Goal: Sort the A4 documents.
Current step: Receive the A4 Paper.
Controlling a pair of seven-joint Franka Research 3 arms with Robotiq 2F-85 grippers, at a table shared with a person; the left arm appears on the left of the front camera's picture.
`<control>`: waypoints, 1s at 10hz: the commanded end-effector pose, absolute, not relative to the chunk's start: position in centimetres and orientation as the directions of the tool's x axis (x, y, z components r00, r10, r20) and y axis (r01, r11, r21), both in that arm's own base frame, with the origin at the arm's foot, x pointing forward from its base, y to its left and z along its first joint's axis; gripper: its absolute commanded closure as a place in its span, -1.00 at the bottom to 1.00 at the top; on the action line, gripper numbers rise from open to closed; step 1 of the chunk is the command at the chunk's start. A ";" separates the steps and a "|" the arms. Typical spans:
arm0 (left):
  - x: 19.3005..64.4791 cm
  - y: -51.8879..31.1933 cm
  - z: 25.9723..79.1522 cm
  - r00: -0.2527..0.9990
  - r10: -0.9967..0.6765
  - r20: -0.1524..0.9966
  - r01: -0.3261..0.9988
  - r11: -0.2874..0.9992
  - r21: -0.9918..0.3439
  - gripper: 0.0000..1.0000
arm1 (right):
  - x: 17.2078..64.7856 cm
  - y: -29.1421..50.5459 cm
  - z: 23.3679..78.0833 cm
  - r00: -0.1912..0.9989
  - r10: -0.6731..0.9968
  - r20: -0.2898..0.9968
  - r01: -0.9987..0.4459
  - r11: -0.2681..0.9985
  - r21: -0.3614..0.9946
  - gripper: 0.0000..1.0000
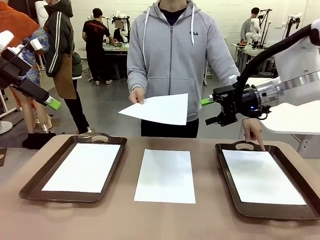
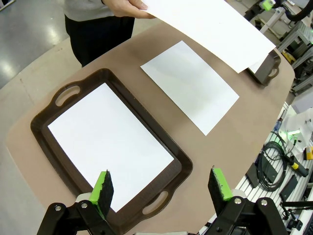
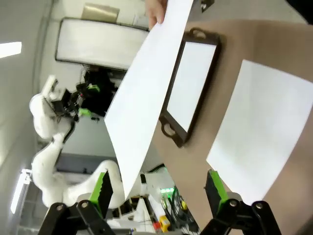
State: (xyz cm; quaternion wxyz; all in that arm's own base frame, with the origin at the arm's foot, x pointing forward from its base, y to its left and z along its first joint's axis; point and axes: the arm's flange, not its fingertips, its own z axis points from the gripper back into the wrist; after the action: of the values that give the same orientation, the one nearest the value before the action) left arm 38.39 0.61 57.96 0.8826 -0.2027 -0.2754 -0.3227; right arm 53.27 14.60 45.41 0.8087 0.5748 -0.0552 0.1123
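A person across the table holds out one A4 sheet [image 1: 160, 109] in a hand [image 1: 136, 96], level above the table. Their other hand [image 1: 255, 132] points a finger at the right tray's far rim. My right gripper [image 1: 205, 101] is open just off the held sheet's right edge. In the right wrist view that sheet [image 3: 142, 103] reaches down beside one finger of the right gripper [image 3: 159, 191], not pinched. Raised at the far left, my left gripper [image 1: 52, 104] is open; it hangs empty [image 2: 161, 191] above the left tray's sheet [image 2: 107, 142]. Another sheet [image 1: 166, 175] lies mid-table.
Two dark brown trays with handles flank the middle sheet: the left tray [image 1: 30, 187] and the right tray [image 1: 225, 170], each holding a white sheet. The person's body stands at the far edge. Cables and tools [image 2: 279, 166] lie beside the table.
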 end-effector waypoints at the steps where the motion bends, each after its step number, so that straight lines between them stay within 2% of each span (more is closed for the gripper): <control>1: 38.2 0.6 57.9 0.639 -0.457 0.618 0.683 0.708 -0.182 -1.00 | 54.2 16.8 45.0 0.981 0.031 0.190 -0.190 0.302 0.934 -1.00; 6: 38.2 0.6 57.9 0.639 -0.457 0.618 0.683 0.708 -0.182 -1.00 | 54.7 20.0 42.9 0.979 -0.103 0.173 -0.144 0.247 0.958 -1.00; 10: 38.2 0.6 57.9 0.639 -0.457 0.618 0.683 0.708 -0.182 -1.00 | 55.0 22.9 42.4 0.984 -0.115 0.140 -0.112 0.219 0.969 -1.00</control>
State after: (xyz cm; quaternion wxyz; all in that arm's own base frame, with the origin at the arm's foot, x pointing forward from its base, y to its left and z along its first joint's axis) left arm 38.38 0.60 57.95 0.8826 -0.2026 -0.2753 -0.3228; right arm 54.33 21.92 42.63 0.7828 0.6165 -0.0840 0.0081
